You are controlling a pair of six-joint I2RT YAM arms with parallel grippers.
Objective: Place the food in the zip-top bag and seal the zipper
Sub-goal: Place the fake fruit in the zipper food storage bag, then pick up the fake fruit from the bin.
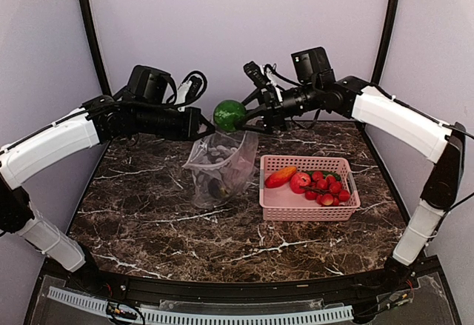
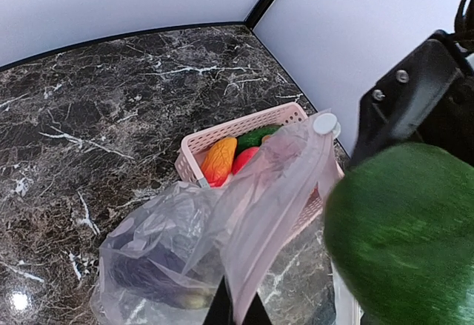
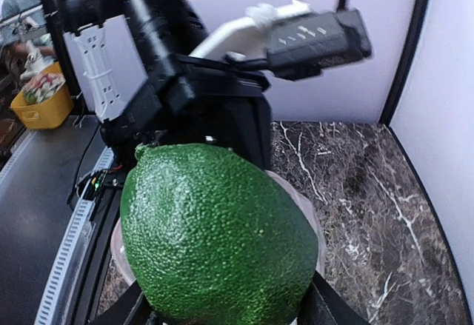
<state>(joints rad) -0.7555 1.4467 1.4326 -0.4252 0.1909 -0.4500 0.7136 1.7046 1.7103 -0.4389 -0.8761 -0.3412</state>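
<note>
The clear zip-top bag [image 1: 221, 166] hangs over the table, and my left gripper [image 1: 204, 127] is shut on its mouth edge; the left wrist view shows the film [image 2: 222, 221] pinched between my left gripper's tips [image 2: 237, 314]. A dark item [image 2: 148, 273] lies inside the bag. My right gripper [image 1: 246, 121] is partly open around a round, bumpy green fruit [image 1: 229, 115] just above the bag's mouth. In the right wrist view the fruit [image 3: 218, 236] fills the space between the fingers, with the bag rim [image 3: 315, 221] below it. It also shows in the left wrist view [image 2: 404, 243].
The pink lattice basket [image 1: 307, 210] stands right of the bag. It holds an orange-red long piece [image 1: 280, 177], several red berries [image 1: 320, 186] and a dark green cucumber [image 2: 255, 136]. Grey walls close in the back and sides of the marble table.
</note>
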